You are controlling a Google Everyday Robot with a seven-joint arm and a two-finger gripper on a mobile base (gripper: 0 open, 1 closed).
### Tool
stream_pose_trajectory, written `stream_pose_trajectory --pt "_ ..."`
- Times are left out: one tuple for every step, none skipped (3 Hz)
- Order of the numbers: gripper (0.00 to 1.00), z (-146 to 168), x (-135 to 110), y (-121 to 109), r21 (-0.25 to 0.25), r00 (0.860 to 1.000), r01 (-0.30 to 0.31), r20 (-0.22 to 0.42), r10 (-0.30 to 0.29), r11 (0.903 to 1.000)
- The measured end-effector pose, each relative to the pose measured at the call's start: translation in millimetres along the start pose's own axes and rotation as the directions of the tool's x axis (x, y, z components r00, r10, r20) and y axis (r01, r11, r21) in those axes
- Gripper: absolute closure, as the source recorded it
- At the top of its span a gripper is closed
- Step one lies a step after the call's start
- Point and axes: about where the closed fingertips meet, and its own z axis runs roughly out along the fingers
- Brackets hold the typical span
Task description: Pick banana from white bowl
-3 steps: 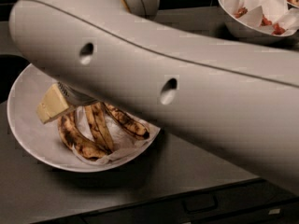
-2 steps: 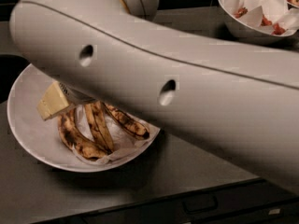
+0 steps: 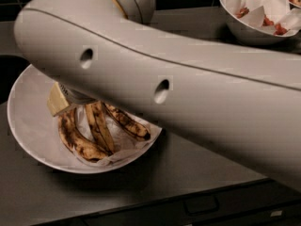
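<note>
Bunch of brown-spotted yellow bananas [image 3: 96, 131] in wide, shallow, paper-lined white bowl [image 3: 28, 140]. Long axes fan out from the gripper [image 3: 63, 97], which sits at their joined ends (its grip state cannot be told).

The gripper [image 3: 61, 99], its beige part matt, sits in the smooth white bowl [image 3: 23, 121] under the satin plastic arm [image 3: 197, 102], beside crumpled paper [image 3: 123, 141] and dull, brown-mottled bananas [image 3: 99, 128].
</note>
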Motion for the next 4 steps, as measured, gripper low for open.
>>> stream_pose_trajectory --pt "0.28 6.5 0.0 -3.8 0.000 1.000 -0.015 0.000 0.015 0.9999" --pt "0.25 21.3 0.2 -20.5 0.023 0.999 -0.048 -0.002 0.048 0.9986" --pt "0.26 26.3 -5.6 -22.9 0.020 0.999 -0.039 0.000 0.039 0.9990" --pt "0.40 25.8 -12.3 -19.7 0.015 1.000 -0.023 0.009 0.023 0.9996"
